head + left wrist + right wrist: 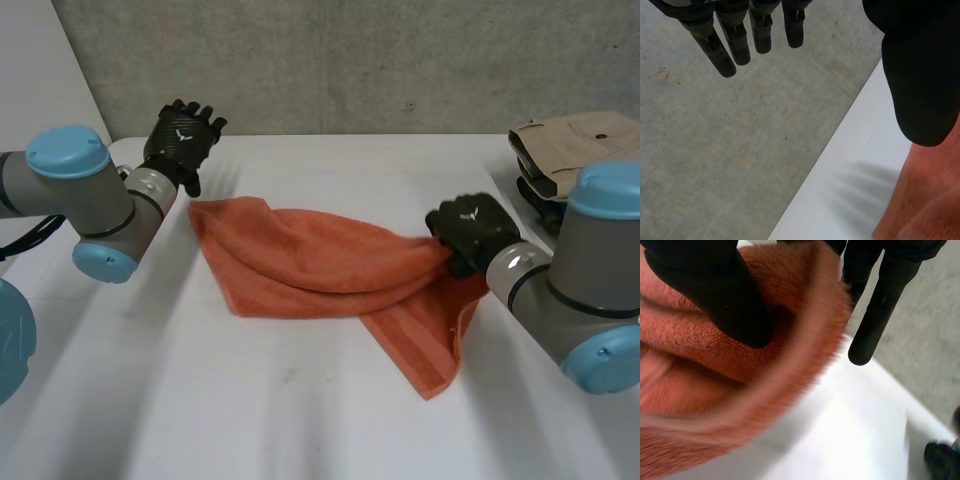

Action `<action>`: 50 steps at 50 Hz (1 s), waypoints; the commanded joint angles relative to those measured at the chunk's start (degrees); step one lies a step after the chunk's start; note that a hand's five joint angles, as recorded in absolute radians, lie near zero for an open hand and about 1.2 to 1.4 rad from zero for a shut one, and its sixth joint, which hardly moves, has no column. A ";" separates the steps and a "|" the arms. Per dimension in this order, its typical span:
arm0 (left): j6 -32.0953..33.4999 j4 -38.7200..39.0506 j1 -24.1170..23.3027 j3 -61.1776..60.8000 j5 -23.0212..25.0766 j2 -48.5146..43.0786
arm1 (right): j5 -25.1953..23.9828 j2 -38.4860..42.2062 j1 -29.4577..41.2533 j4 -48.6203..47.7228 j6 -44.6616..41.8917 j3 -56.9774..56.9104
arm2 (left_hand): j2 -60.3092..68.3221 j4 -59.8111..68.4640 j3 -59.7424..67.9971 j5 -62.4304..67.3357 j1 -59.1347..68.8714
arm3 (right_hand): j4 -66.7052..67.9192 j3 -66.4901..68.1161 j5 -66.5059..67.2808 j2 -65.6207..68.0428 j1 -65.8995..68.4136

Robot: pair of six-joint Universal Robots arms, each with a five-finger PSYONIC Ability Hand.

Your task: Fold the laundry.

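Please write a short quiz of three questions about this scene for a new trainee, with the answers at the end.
1. True or false: the left robot hand holds the orange towel.
2. Multiple choice: where on the towel is the right robot hand? A) at the end nearest the right arm B) at its middle C) not touching it
3. Short answer: what lies on the white table beyond the right arm?

Key
1. False: its fingers are straight, beside the towel's far corner.
2. A: it pinches the cloth there.
3. A beige bag.
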 commanded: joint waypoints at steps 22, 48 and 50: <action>-2.85 -22.75 -5.87 -1.33 8.84 -0.16 | -2.51 -13.35 9.43 12.51 2.57 -19.15 | 26.98 27.09 26.52 25.74 27.50 | 11.76 12.22 13.74 12.72 15.22; -14.52 -16.18 -7.11 2.98 -9.25 15.64 | 0.48 -2.56 2.84 -2.41 -0.23 -23.98 | 68.36 68.47 67.90 67.12 68.88 | 11.76 12.22 13.74 12.72 15.22; -15.68 -14.58 -7.46 2.72 -10.40 17.85 | 0.30 0.26 2.14 -10.93 -1.73 -25.39 | 68.36 68.47 67.90 67.12 68.88 | 11.76 12.22 13.74 12.72 15.22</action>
